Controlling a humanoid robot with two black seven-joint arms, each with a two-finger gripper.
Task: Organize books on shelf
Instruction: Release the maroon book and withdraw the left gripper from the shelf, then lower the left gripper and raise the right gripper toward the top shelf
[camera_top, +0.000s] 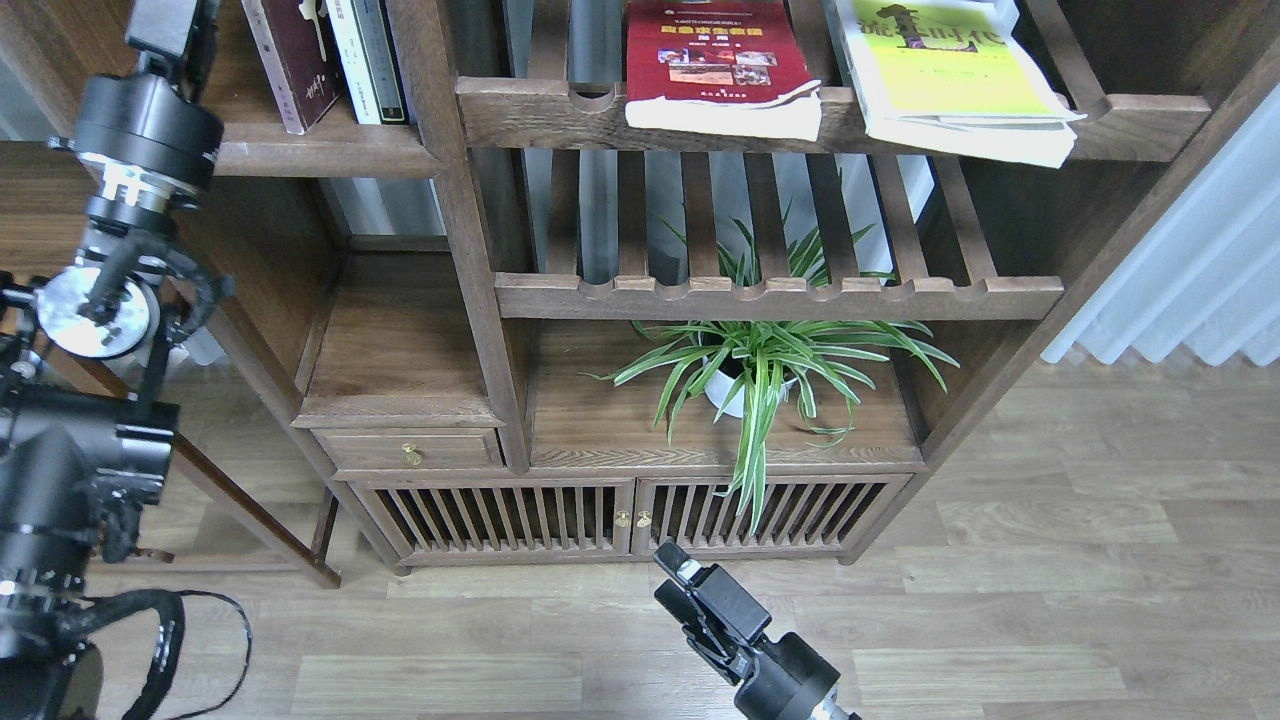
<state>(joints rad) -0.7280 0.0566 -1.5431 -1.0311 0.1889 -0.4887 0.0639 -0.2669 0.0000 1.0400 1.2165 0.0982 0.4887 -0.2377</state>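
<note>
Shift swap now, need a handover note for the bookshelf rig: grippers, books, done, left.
Left gripper: up at the frame's top edge beside the maroon book, fingers cut off, state unclear.
Right gripper: low over the floor, nothing in it, fingers hard to tell apart.
Done: maroon book stands on the solid shelf.
Left: red book and yellow-green book lie flat on the slatted shelf, overhanging its front rail; they likely go next to the maroon one.

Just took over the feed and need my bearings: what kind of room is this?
Probably a home living room or study. A large dark wooden bookcase holds books, a potted spider plant sits in one bay, and there is wood-plank flooring beside a white curtain.
</note>
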